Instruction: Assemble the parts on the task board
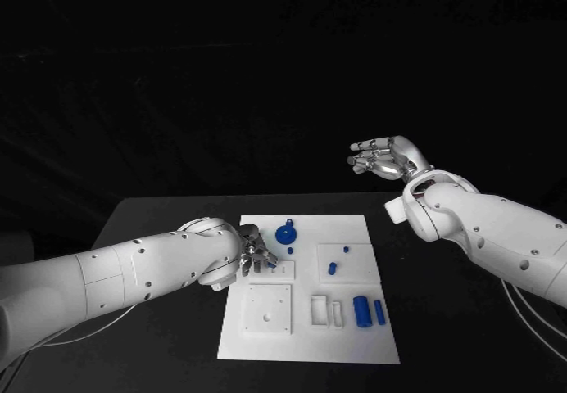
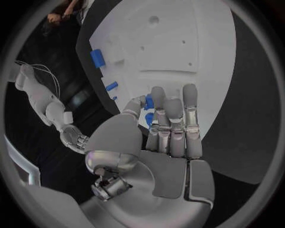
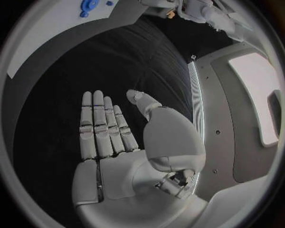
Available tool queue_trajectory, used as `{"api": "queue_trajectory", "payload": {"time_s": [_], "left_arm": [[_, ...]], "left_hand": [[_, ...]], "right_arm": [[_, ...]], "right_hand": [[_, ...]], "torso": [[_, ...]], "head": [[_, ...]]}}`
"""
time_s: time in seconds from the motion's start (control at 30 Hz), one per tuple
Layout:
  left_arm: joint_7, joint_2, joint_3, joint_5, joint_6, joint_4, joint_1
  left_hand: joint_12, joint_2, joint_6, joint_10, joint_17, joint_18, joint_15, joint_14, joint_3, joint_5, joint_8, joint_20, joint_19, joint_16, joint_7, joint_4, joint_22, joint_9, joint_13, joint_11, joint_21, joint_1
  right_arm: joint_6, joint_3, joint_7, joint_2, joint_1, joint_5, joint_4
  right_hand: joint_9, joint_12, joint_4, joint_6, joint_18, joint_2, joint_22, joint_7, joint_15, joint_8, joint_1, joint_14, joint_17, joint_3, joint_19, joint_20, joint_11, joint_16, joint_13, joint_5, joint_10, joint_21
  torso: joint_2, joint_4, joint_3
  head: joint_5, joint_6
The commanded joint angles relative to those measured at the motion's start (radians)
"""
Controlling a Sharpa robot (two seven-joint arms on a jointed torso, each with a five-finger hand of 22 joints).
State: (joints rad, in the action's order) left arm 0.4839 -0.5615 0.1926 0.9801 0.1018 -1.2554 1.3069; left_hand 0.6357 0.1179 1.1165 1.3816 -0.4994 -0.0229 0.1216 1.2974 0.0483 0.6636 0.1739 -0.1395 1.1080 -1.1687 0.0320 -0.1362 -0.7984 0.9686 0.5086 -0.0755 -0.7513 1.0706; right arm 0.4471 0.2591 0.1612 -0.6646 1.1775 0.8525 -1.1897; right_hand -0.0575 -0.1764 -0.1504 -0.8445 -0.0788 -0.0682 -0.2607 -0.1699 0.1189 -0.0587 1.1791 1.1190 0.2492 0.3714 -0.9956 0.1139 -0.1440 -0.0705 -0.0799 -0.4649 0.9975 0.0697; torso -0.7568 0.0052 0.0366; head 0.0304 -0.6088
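The white task board [image 1: 310,344] lies in the middle of the black table. My left hand [image 1: 251,255] rests at the board's left edge. In the left wrist view its thumb and bent fingers [image 2: 173,124] pinch a small blue part [image 2: 149,101]. A round blue part [image 1: 288,235] stands on the board's far side, and two small blue pieces [image 1: 333,267] lie near the middle. Two blue cylinders [image 1: 361,312] lie at the right. My right hand [image 1: 384,158] hangs open and empty, high above the table's far right corner, palm flat in its wrist view [image 3: 118,137].
White raised blocks [image 1: 268,309] and slots [image 1: 321,309] take up the board's near half. Bare black table [image 1: 154,221] runs on both sides of the board. A corner of the board [image 3: 47,28] with the round blue part [image 3: 89,5] shows beyond my right hand.
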Motion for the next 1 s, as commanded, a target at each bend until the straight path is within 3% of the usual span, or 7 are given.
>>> {"api": "queue_trajectory", "payload": {"time_s": [0.03,0.07,0.17,0.6,0.7,0.9,1.0], "left_arm": [[0.013,0.005,0.000,0.026,0.021,0.002,-0.003],[0.013,0.006,0.000,0.026,0.024,0.003,-0.004],[0.012,0.008,0.000,0.025,0.029,0.003,-0.006],[0.007,0.015,0.001,0.031,0.025,0.010,-0.021],[0.006,0.016,0.001,0.029,0.026,0.011,-0.023],[0.005,0.018,0.001,0.027,0.028,0.012,-0.025],[0.005,0.019,0.001,0.027,0.026,0.013,-0.026]], "left_hand": [[-0.008,-0.009,0.044,0.008,-0.003,0.003,0.001,0.006,0.147,0.007,-0.004,-0.001,0.010,0.008,-0.039,-0.140,-0.024,-0.001,0.002,-0.003,0.020,0.000],[-0.009,-0.009,0.045,0.009,-0.004,0.004,0.001,0.006,0.147,0.008,-0.004,-0.001,0.013,0.009,-0.039,-0.140,-0.034,-0.001,0.002,-0.003,0.028,0.000],[-0.011,-0.008,0.048,0.011,-0.006,0.004,0.001,0.008,0.147,0.009,-0.003,-0.002,0.020,0.011,-0.040,-0.140,-0.052,-0.002,0.003,-0.004,0.042,-0.002],[-0.019,-0.004,0.047,0.015,-0.013,0.008,0.001,0.012,0.140,-0.008,-0.002,-0.001,0.050,0.022,-0.041,-0.132,-0.148,-0.013,0.007,-0.003,0.133,-0.002],[-0.019,-0.005,0.046,0.015,-0.015,0.010,0.001,0.012,0.136,-0.010,0.001,-0.001,0.064,0.023,-0.041,-0.129,-0.186,-0.015,0.008,-0.003,0.170,0.001],[-0.019,-0.004,0.046,0.015,-0.015,0.010,0.001,0.013,0.134,-0.014,0.002,-0.001,0.069,0.024,-0.042,-0.126,-0.201,-0.016,0.008,-0.003,0.184,0.000],[-0.019,-0.006,0.045,0.017,-0.016,0.013,0.001,0.013,0.134,-0.016,0.004,-0.001,0.103,0.026,-0.041,-0.124,-0.300,-0.019,0.008,-0.002,0.279,0.006]], "right_arm": [[0.032,0.001,0.102,0.009,0.004,-0.118,0.011],[0.036,0.001,0.110,0.012,0.005,-0.130,0.015],[0.042,0.001,0.120,0.018,0.006,-0.147,0.019],[0.061,0.001,0.130,0.030,0.007,-0.176,0.029],[0.058,0.001,0.127,0.032,0.007,-0.178,0.032],[0.053,0.001,0.124,0.038,0.006,-0.179,0.037],[0.050,0.001,0.124,0.040,0.006,-0.179,0.037]], "right_hand": [[0.002,0.063,0.006,0.009,-0.022,-0.004,0.103,-0.001,0.022,0.003,0.004,-0.029,-0.121,0.003,0.028,0.026,-0.010,0.005,0.021,0.003,0.011,0.001],[0.002,0.087,0.008,0.004,-0.024,-0.005,0.162,-0.002,0.024,0.004,0.005,-0.026,-0.185,0.003,0.020,0.030,-0.011,0.005,0.021,0.003,0.022,-0.001],[0.002,0.095,0.011,0.005,-0.025,-0.006,0.193,-0.005,0.025,0.003,0.006,-0.024,-0.185,0.004,0.012,0.030,-0.012,0.005,0.021,0.002,0.029,0.002],[0.002,0.097,0.015,0.012,-0.024,-0.005,0.195,-0.006,0.034,0.004,0.012,-0.047,-0.186,-0.028,0.034,0.039,-0.020,0.005,0.021,-0.008,0.008,0.001],[0.004,0.098,0.014,0.053,-0.023,-0.006,0.195,-0.015,0.039,0.005,0.014,-0.060,-0.186,-0.042,0.047,0.043,-0.025,0.006,0.020,-0.008,-0.004,-0.001],[0.004,0.093,-0.012,0.069,-0.025,0.004,0.195,-0.017,0.042,0.006,0.038,-0.070,-0.186,-0.062,0.057,0.047,-0.028,0.005,0.021,0.001,-0.015,0.000],[0.004,0.092,-0.015,0.070,-0.026,0.005,0.195,-0.017,0.043,0.006,0.038,-0.071,-0.186,-0.062,0.058,0.048,-0.028,0.005,0.021,0.003,-0.015,0.000]], "torso": [[0.001,0.0001,0.0000],[0.001,0.0014,-0.0008],[0.001,0.0023,-0.0004],[0.001,0.0006,0.0016],[0.001,0.0009,0.0018],[0.001,0.0010,0.0019],[0.001,0.0015,0.0017]], "head": [[-0.002,-0.003],[-0.005,-0.005],[-0.007,-0.004],[0.003,-0.010],[0.002,-0.011],[0.001,-0.010],[0.000,-0.011]]}}
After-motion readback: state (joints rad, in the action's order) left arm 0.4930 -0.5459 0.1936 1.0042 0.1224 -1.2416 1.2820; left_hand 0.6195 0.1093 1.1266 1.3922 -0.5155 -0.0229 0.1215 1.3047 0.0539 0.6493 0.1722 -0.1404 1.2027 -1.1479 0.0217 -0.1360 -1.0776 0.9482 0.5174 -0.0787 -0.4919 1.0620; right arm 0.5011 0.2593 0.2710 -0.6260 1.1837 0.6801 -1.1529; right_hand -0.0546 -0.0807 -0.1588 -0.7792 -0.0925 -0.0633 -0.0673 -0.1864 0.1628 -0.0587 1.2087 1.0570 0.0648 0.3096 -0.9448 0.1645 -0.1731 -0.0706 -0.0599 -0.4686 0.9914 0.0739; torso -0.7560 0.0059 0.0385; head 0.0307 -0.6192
